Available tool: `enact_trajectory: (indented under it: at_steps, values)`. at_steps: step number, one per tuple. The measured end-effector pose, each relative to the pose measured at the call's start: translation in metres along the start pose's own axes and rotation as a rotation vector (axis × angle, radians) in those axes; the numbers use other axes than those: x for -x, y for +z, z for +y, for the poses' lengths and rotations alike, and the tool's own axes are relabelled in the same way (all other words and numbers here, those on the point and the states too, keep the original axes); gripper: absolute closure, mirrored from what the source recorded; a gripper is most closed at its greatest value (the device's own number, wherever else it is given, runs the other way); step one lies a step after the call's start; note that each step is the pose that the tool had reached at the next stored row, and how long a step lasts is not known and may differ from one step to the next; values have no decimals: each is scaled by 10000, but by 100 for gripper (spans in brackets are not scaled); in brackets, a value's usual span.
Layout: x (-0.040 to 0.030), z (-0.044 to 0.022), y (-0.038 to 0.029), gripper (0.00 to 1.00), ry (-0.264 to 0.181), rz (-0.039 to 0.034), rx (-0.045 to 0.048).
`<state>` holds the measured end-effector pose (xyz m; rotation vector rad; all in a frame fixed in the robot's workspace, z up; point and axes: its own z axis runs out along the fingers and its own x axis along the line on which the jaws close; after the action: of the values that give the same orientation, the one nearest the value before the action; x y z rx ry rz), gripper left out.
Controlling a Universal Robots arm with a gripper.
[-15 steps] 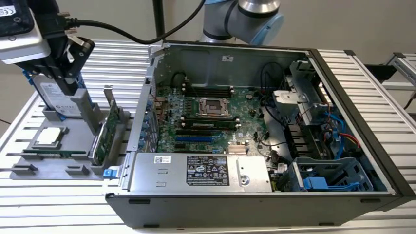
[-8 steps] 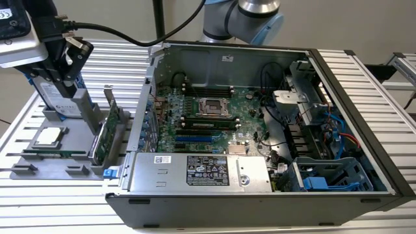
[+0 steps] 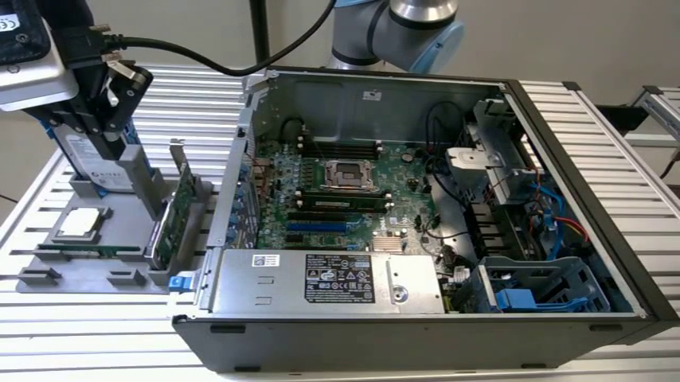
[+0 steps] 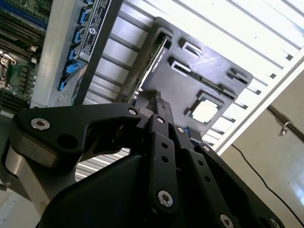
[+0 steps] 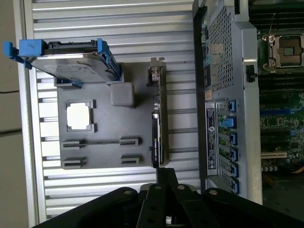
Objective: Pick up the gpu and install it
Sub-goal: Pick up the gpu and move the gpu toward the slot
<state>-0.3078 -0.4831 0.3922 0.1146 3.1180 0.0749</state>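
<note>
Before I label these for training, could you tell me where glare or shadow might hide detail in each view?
Second wrist view: the table slats are blown out white and the tool is a dark mass. First wrist view: the processor glares white. Exterior view: light is even, the gpu evenly lit.

Arm: your arm (image 3: 409,24) shows a grey-and-blue joint at the far side of the scene, near the middle of the exterior view.
Wrist: your wrist (image 3: 37,64) sits high at the exterior view's left, well apart from that joint.
Gripper: your gripper (image 3: 107,143) hangs below the wrist and points downward with a slight tilt.
Fingers: in both wrist views your black fingers (image 4: 164,118) (image 5: 166,183) lie pressed together, tip against tip.
Links: the black links (image 4: 71,128) behind them are folded inward.
</note>
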Motion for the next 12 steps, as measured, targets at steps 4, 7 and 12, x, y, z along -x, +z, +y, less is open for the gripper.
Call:
enact_trajectory:
  at_steps: [4,7,12]
  values:
    - [0,0,0,100,0,0,0]
    - [0,0,0,0,0,1,1]
    - [0,0,0,0,0,1,0]
